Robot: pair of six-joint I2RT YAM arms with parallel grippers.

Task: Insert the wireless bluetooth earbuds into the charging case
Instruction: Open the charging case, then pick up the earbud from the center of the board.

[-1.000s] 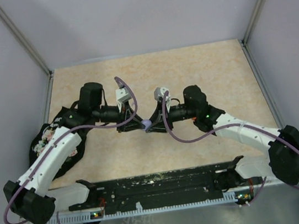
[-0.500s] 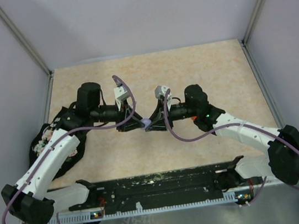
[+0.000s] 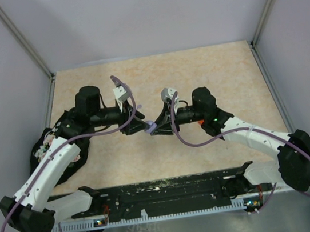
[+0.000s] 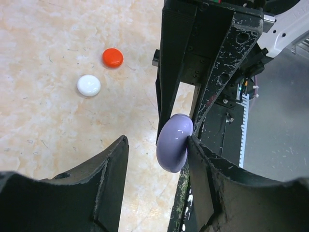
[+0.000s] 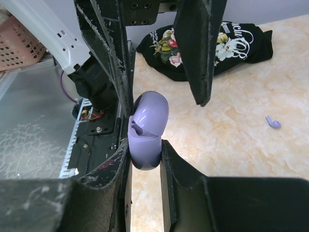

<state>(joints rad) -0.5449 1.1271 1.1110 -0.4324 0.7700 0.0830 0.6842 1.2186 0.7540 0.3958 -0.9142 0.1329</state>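
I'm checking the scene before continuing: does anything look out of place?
One lilac earbud lies loose on the table, apart from the lilac charging case clamped in the right gripper. Nothing looks spilled or damaged.

**Soft overhead light, blur close to the lenses**

From above, the light falls bright and even. The arms (image 3: 62, 155) cast only faint, soft-edged shadows on the bench (image 3: 207, 74), and the pale walls (image 3: 146, 13) show no glare. In the left wrist view the red disc (image 4: 112, 57) and white disc (image 4: 89, 85) carry small glints, and the lilac case (image 4: 175, 142) has a broad, dull sheen. The left claw (image 4: 157, 141) blurs toward the bottom edge. In the right wrist view the right claw (image 5: 145, 147) is likewise soft and dark near the lens, while the case is sharp.
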